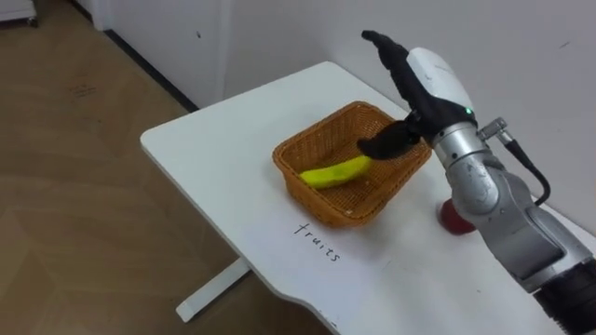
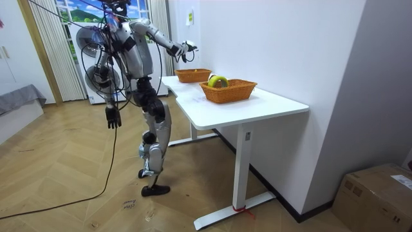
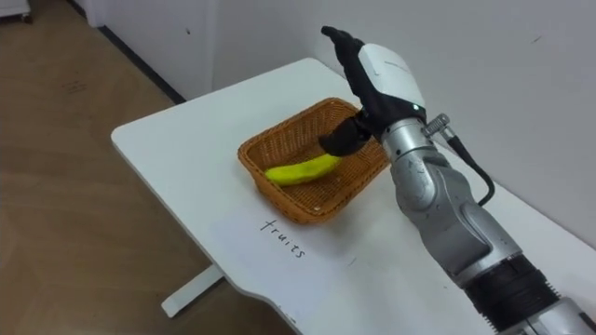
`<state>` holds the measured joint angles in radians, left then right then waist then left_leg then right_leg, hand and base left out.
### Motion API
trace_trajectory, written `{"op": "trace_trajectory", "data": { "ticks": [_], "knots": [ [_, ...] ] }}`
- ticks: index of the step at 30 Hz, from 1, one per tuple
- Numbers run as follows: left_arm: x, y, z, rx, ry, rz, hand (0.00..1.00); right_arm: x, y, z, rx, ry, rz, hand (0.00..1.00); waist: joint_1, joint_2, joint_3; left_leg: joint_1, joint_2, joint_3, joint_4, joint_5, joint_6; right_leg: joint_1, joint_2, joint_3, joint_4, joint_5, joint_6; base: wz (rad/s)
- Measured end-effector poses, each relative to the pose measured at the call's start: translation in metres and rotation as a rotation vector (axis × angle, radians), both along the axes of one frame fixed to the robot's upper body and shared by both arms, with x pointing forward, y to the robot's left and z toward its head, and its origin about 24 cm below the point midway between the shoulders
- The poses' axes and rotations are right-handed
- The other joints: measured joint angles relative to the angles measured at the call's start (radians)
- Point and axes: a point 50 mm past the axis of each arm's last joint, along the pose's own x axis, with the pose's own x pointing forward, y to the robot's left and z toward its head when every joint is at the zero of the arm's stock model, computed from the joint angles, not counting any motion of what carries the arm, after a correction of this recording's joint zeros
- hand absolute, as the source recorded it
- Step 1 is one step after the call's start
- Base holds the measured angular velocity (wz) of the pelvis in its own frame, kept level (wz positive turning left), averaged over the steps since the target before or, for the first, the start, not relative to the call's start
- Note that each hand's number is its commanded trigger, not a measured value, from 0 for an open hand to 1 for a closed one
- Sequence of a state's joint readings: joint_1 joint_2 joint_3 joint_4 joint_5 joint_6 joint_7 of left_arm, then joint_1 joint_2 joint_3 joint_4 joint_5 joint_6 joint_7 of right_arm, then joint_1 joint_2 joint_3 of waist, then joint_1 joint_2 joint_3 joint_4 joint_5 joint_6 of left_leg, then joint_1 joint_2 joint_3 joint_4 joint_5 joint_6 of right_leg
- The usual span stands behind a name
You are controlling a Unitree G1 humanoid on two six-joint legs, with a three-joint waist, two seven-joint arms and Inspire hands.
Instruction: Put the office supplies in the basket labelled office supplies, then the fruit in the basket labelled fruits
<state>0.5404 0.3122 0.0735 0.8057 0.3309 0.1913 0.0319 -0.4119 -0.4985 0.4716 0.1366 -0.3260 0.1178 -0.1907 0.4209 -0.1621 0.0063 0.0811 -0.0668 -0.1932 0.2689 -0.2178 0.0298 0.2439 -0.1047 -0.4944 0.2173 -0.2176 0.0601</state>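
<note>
we see the white table (image 1: 214, 177) first, then the wicker basket (image 1: 317, 197) on it. our right hand (image 1: 430, 82) is above its far rim, fingers straight, gripping nothing. the banana (image 1: 337, 173) lies inside, and the left hand (image 2: 113, 118) hangs down, seemingly loose.
</note>
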Motion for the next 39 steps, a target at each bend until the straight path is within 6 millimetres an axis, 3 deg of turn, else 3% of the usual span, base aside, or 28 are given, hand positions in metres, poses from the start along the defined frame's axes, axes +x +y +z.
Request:
{"op": "trace_trajectory", "data": {
  "ticks": [2, 4, 7, 18, 20, 26, 33, 36, 39],
  "knots": [
    [0.000, -0.005, -0.002, -0.013, -0.006, 0.007, 0.00, 0.000, 0.000, 0.001, 0.005, -0.009, 0.009, 0.00, -0.015, 0.016, -0.0084, 0.004, -0.001, 0.004, 0.000, 0.001, 0.002, 0.004, -0.002, 0.001, 0.000, 0.000, 0.000, -0.09],
    [0.001, -0.005, -0.002, -0.017, -0.016, 0.004, 0.00, 0.000, 0.000, 0.003, 0.008, -0.018, 0.011, 0.00, -0.032, 0.022, -0.0103, 0.005, -0.001, 0.004, -0.002, 0.005, 0.001, 0.004, -0.003, 0.002, 0.001, 0.000, 0.000, -0.05],
    [0.003, -0.006, -0.003, -0.022, -0.029, 0.004, 0.00, 0.002, -0.006, 0.009, 0.020, -0.041, -0.007, 0.00, -0.040, 0.023, -0.0098, 0.012, 0.002, 0.014, -0.017, 0.012, -0.003, -0.004, -0.002, 0.023, 0.003, 0.000, 0.000, -0.13],
    [0.019, -0.008, -0.008, -0.052, -0.052, 0.005, 0.00, 0.002, -0.016, 0.038, 0.044, -0.159, -0.036, 0.00, -0.103, 0.032, -0.0044, 0.009, -0.003, 0.030, -0.018, 0.018, 0.006, -0.017, -0.018, 0.027, 0.005, -0.004, -0.006, -0.04],
    [0.023, -0.008, -0.008, -0.057, -0.063, 0.001, 0.00, 0.003, -0.024, 0.044, 0.089, -0.176, -0.061, 0.00, -0.120, 0.033, -0.0041, 0.010, -0.011, 0.031, -0.020, 0.019, 0.008, -0.017, -0.020, 0.027, 0.004, -0.003, -0.005, -0.02],
    [0.036, -0.012, -0.011, -0.075, -0.091, -0.008, 0.00, 0.004, -0.028, 0.046, 0.202, -0.156, -0.075, 0.00, -0.147, 0.042, 0.0017, 0.017, 0.001, 0.066, -0.033, 0.021, 0.010, -0.021, -0.017, 0.053, 0.005, -0.003, -0.005, -0.12],
    [0.051, -0.012, -0.011, -0.075, -0.132, -0.014, 0.00, 0.004, -0.030, 0.044, 0.313, -0.110, -0.075, 0.00, -0.175, 0.047, -0.0002, 0.017, 0.003, 0.079, -0.043, 0.020, 0.011, -0.030, -0.016, 0.055, 0.003, -0.003, -0.005, -0.05],
    [0.056, -0.014, -0.011, -0.084, -0.140, -0.029, 0.00, 0.005, -0.036, 0.046, 0.430, -0.084, -0.090, 0.00, -0.194, 0.061, -0.0051, 0.014, 0.001, 0.079, -0.042, 0.020, 0.011, -0.029, -0.016, 0.055, 0.003, -0.003, -0.004, 0.05],
    [0.056, -0.014, -0.011, -0.093, -0.135, -0.032, 0.00, 0.006, -0.048, 0.054, 0.530, -0.100, -0.121, 0.00, -0.200, 0.076, -0.0030, 0.018, 0.001, 0.080, -0.044, 0.020, 0.011, -0.026, -0.015, 0.057, 0.003, -0.003, -0.004, 0.00]
  ]
}}
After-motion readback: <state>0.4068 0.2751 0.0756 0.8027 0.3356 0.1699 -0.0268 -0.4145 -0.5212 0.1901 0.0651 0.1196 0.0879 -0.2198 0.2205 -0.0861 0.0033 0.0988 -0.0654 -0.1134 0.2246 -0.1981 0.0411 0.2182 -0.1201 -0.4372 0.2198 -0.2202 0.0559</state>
